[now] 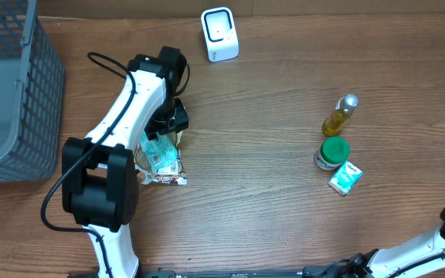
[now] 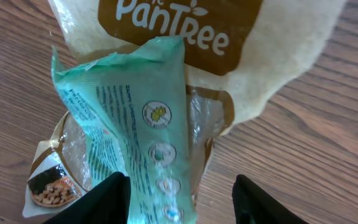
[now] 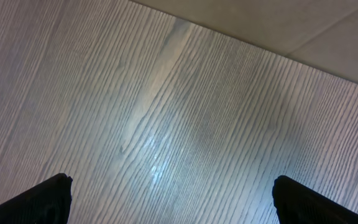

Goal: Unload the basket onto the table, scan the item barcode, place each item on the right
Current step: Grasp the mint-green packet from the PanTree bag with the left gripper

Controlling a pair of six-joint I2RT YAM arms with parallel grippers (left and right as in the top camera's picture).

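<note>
Noted left jaws spread astride green packet (image 2: 135, 118) atop PanTree bag (image 2: 278, 50), logged right jaws wide apart above plain wooden desk (image 3: 166, 93).

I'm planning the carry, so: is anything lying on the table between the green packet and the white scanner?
Nothing visible does. The line from the green packet up to the white scanner is open; the bottle and jar stand far off to the side.

Shop-checkout-type setup: barcode scanner (image 1: 219, 34), plastic basket (image 1: 14, 100) & groceries (image 1: 331, 152) on wood tbl (image 1: 269, 193).
</note>
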